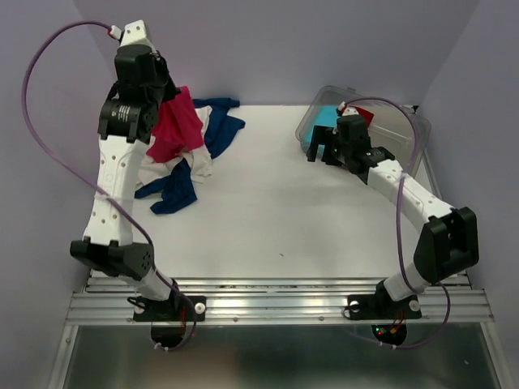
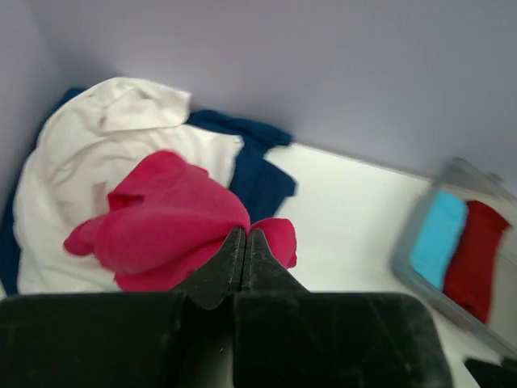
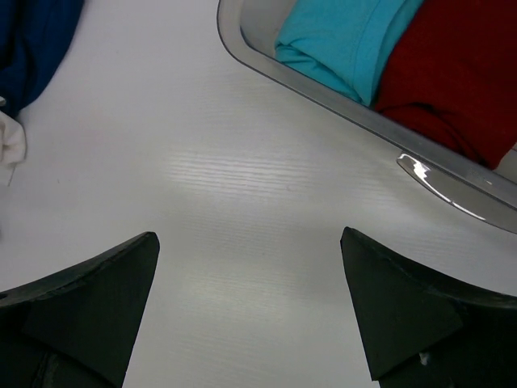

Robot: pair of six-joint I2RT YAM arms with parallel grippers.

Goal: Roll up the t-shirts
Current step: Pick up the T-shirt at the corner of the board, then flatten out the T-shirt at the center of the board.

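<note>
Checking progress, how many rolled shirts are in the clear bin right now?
2. A light-blue roll lies at the end of the clear bin nearer the loose pile; a dark red roll sits right beside it. More could be hidden farther inside.

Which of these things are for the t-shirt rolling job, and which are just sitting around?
For the job: pink-red t-shirt, pinched by the left gripper; navy t-shirt; cream-white t-shirt.
Also for the job, not just lying about: clear bin; light-blue roll; dark red roll.
</note>
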